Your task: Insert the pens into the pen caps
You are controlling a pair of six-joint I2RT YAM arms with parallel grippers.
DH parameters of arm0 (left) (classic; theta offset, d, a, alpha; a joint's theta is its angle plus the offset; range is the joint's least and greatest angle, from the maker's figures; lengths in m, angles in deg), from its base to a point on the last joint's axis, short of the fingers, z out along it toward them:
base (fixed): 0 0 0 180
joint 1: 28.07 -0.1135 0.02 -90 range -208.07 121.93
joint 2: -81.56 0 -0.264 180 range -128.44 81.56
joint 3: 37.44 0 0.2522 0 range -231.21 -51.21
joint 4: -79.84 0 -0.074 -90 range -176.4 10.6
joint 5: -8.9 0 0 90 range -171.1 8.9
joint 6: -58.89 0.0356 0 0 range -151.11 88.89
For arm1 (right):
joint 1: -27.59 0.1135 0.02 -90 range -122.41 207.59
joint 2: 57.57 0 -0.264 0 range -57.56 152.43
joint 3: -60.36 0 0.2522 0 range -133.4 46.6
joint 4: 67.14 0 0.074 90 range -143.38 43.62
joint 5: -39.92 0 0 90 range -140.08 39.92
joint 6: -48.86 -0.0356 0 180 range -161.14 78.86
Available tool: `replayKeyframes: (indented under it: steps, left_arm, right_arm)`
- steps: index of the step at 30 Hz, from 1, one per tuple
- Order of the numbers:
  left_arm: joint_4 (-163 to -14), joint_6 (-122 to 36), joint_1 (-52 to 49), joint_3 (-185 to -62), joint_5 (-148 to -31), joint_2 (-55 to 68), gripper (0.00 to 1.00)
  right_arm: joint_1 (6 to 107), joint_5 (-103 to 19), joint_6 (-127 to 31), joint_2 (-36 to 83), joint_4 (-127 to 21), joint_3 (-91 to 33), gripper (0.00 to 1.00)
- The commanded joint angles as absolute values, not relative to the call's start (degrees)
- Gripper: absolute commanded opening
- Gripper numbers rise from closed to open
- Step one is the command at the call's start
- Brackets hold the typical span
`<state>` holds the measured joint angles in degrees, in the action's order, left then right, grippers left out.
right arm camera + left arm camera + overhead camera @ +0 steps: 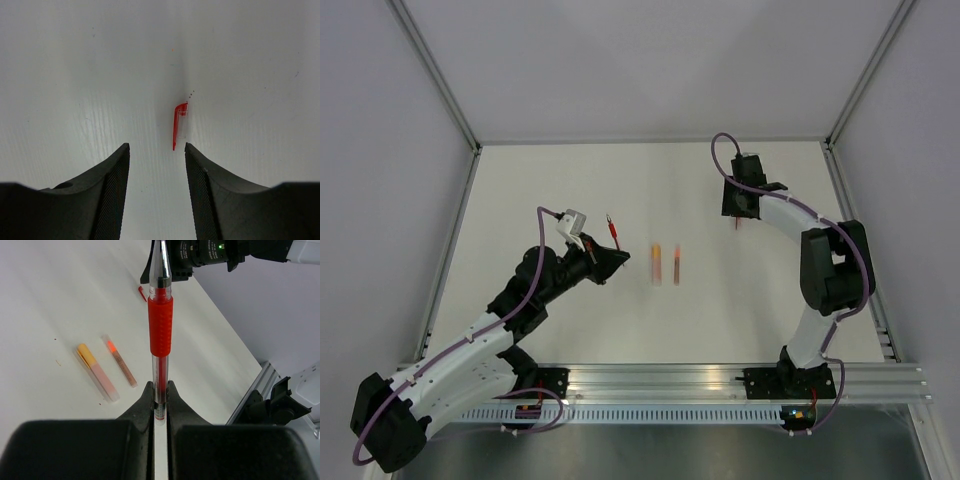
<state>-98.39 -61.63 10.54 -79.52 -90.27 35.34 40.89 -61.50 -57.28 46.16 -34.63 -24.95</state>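
My left gripper [160, 399] is clamped on the red pen [160, 327]. Both fingers press flat against the clear lower barrel, and the pen runs straight out from the jaws, with its red rubber grip at mid-length and its silvery tip at the far end. It is held clear of the white table [550, 190]. In the left wrist view that tip lines up with the black wrist of my other arm, which fills the top of the picture. Two more pens lie flat on the table between my arms, side by side, roughly parallel and not touching. One is a pale pink pen with an orange end [97, 372] and the other a thinner brownish pen with a red end [120, 368]. From above they sit to the right of my left gripper, apart from it and a little to the near side of the line from the held pen to the cap. My right gripper [157, 146] hangs over the far right part of the table with its fingers spread and nothing between them. The pen cap [180, 125], red with a clip and a clearer body, lies on the table just ahead of the fingertips. It is nearer the right-hand finger in that view and touches neither. I cannot tell whether those fingertips touch the surface. Grey walls and metal frame posts close in the table, and an aluminium rail [720, 378] runs along its near edge by my bases.
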Motion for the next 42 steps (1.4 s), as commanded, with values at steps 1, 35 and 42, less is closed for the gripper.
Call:
replayKeyframes:
  steps: [1,35,42]
  left_arm:
    - [-98.5,-60.6,10.5,-79.4,-90.2,35.5,0.02]
    - [-98.2,-60.6,10.5,-79.4,-89.6,35.2,0.02]
    - [-98.1,-60.6,10.5,-79.4,-89.3,35.0,0.02]
  right_arm:
    - [40.1,-62.7,-55.1,48.2,-32.3,-28.3,0.53]
    - [36.8,-59.7,-54.8,59.6,-30.7,-31.1,0.17]
    - [36.9,-58.8,-54.3,59.0,-31.7,-29.6,0.02]
